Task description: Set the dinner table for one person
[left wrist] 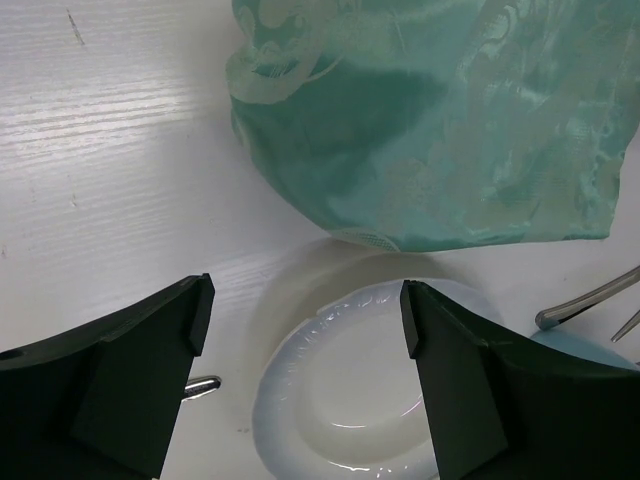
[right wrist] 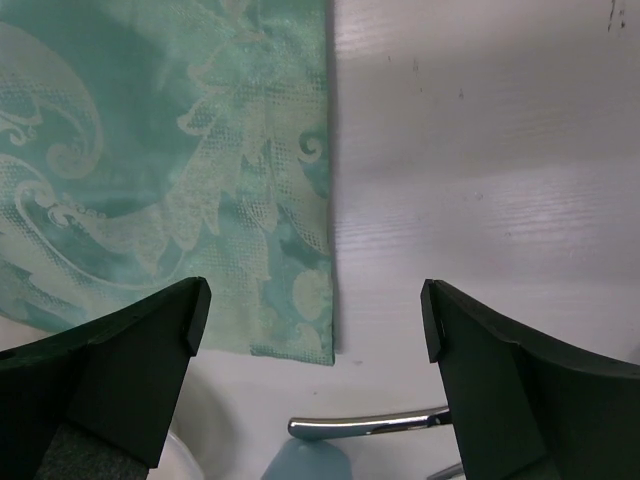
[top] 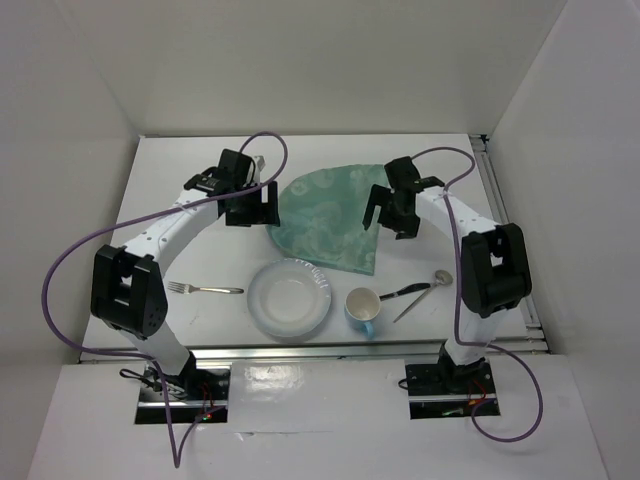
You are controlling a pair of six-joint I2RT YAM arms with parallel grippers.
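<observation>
The dinner table (top: 180, 170) is a white top carrying a crumpled green patterned cloth (top: 325, 215) at its middle. Nearer the front lie a fork (top: 205, 289), a white plate (top: 290, 298), a blue cup (top: 362, 310), a knife (top: 405, 292) and a spoon (top: 440, 279). My left gripper (top: 250, 205) hangs open over the cloth's left edge, nothing between its fingers. In the left wrist view the left gripper (left wrist: 305, 315) frames the plate (left wrist: 340, 400) below the cloth (left wrist: 440, 120). My right gripper (top: 390, 212) stands open over the cloth's right edge; the right wrist view shows the right gripper (right wrist: 315, 320) above the cloth's corner (right wrist: 170, 170), knife handle (right wrist: 370, 425) and cup (right wrist: 305, 462).
Metal rails (top: 505, 230) run along the table's right and front edges. White walls enclose the table on three sides. Purple cables loop from both arms. The fork's handle tip (left wrist: 200, 386) shows beside the plate in the left wrist view.
</observation>
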